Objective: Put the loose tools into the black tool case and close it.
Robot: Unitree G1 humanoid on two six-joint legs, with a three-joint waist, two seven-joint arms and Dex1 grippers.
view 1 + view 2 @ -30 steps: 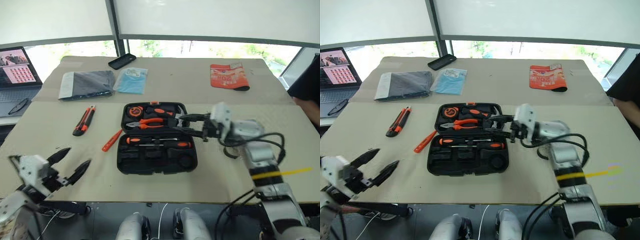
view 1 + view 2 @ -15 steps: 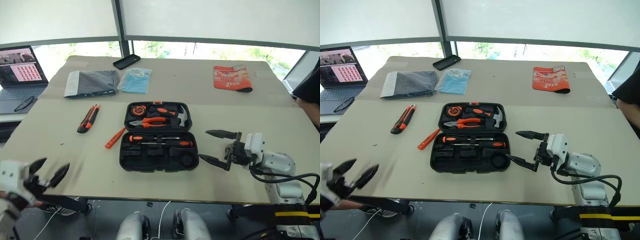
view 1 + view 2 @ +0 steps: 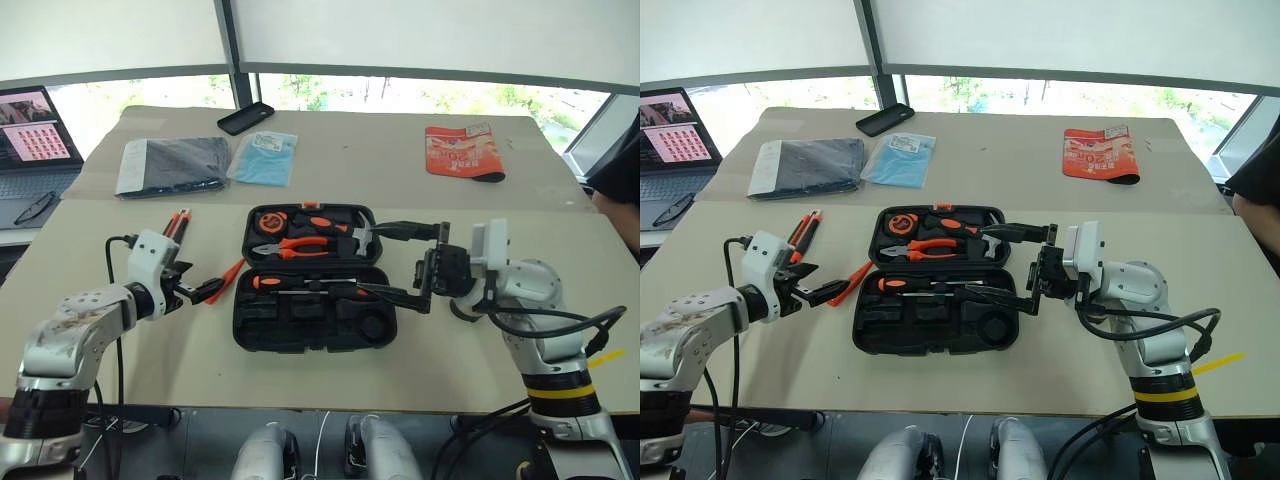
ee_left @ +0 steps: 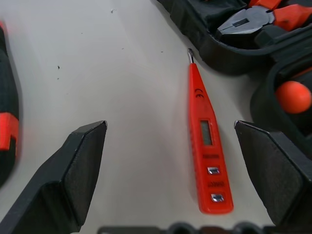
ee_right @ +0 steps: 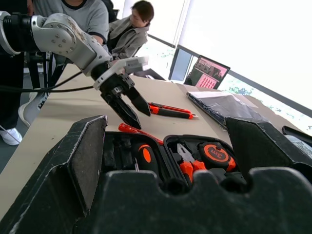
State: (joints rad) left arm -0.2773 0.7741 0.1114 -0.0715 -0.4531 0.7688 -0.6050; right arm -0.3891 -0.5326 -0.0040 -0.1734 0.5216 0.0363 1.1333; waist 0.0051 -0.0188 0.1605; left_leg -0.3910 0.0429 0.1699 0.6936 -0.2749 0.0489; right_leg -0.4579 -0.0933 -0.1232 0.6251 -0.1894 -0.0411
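Left eye view gives us the tool case (image 3: 312,290) lying open mid-tabletop (image 3: 500,360), our right gripper (image 3: 400,262) released beside it, while the left wrist view has our left gripper (image 4: 170,161) released, straddling an orange voltage tester (image 4: 204,146).

Beige table (image 3: 420,350): tool case (image 3: 310,318), knife (image 3: 172,226)
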